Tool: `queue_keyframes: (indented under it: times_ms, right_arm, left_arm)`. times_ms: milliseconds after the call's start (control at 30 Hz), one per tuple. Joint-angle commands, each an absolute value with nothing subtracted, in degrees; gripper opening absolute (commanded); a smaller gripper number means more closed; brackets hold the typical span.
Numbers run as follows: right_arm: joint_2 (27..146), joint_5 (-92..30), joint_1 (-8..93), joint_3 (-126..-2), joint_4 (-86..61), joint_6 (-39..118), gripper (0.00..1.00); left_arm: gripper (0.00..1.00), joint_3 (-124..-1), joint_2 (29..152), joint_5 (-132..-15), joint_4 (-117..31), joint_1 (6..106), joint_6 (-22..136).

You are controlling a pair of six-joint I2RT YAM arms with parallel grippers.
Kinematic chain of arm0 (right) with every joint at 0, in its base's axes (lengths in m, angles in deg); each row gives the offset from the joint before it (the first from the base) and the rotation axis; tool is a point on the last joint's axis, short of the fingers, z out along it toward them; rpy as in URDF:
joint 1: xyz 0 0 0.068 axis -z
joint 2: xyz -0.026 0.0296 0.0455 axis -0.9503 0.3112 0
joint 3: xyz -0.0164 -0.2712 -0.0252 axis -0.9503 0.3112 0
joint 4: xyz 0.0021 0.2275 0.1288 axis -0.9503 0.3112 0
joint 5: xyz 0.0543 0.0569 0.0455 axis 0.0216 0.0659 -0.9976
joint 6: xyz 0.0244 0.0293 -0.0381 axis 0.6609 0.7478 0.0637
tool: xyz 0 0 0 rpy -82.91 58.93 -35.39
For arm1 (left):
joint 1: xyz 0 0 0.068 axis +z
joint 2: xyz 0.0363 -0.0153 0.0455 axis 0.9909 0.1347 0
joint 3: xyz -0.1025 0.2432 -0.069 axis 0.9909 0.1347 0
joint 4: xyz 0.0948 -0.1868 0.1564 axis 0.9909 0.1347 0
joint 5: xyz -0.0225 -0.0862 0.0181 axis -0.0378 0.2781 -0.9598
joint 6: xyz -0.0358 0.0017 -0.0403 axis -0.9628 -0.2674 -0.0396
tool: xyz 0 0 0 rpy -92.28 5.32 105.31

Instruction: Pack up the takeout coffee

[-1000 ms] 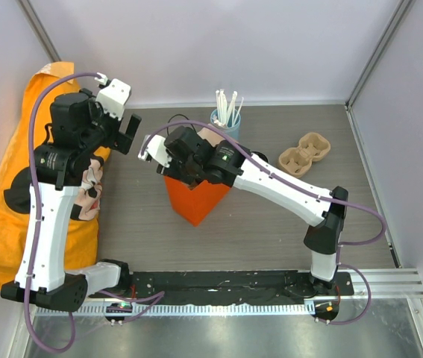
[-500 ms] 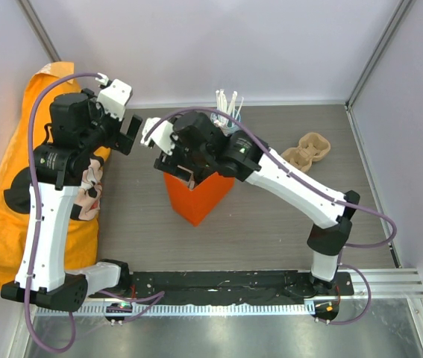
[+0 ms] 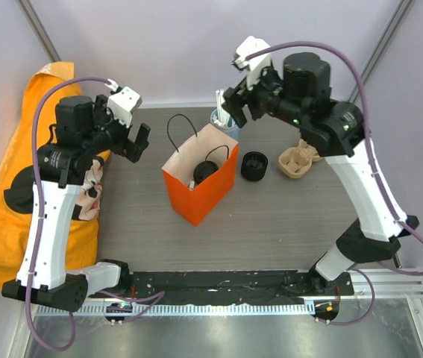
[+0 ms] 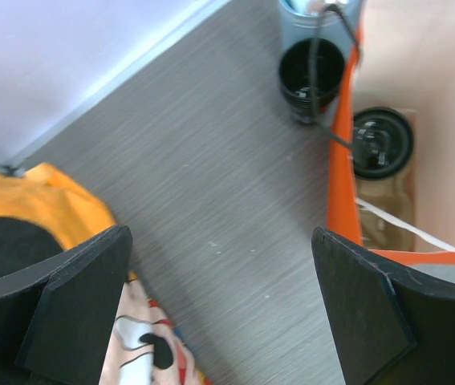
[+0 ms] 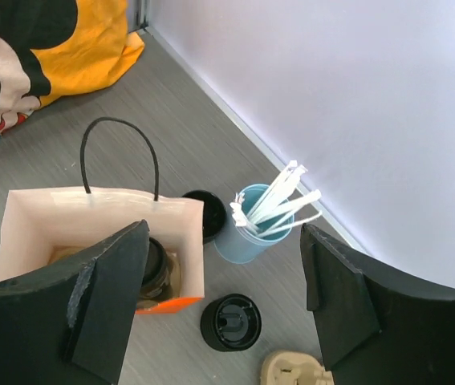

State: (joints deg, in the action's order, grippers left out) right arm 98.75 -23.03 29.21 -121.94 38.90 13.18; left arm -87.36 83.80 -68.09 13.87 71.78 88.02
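Observation:
The orange paper bag (image 3: 196, 186) stands open mid-table with a black-lidded coffee cup (image 3: 205, 171) inside it. The bag (image 5: 99, 233) and that cup (image 5: 155, 269) also show in the right wrist view. A second black-lidded cup (image 3: 254, 165) stands on the table right of the bag, also in the right wrist view (image 5: 231, 322). A third black cup (image 5: 205, 215) stands behind the bag. My right gripper (image 3: 235, 108) is open and empty, high above the straw holder. My left gripper (image 3: 133, 143) is open and empty, left of the bag.
A blue holder of white straws (image 3: 226, 112) stands behind the bag. A cardboard cup carrier (image 3: 301, 158) lies at the right. An orange cloth with a cartoon mouse print (image 3: 17, 194) covers the left side. Walls close in the back and sides.
My right arm has lifted up and back from over the bag to the rear right, uncovering the cup in the bag and the one beside it. My left gripper shifted slightly right.

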Motion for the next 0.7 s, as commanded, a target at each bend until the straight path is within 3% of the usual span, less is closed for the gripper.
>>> queue_keyframes:
  times_ms: [0,200,400,667]
  right_arm:
    - [92.7,-28.6,35.7,-111.8,34.0,17.0,0.81]
    - [91.9,-35.6,43.9,-100.2,27.5,20.0,0.79]
    - [90.1,-56.3,47.7,-93.6,27.4,13.3,0.79]
    - [90.2,-73.5,51.8,-95.2,38.9,-2.4,0.8]
  left_arm:
    - [1.0,-85.3,83.2,-59.5,14.5,72.1,86.9]
    - [1.0,-84.4,84.3,-54.0,14.2,71.9,86.4]
    - [1.0,-86.8,86.8,-54.8,13.6,70.2,86.3]
    - [1.0,-90.5,91.4,-62.4,11.3,67.4,86.2]
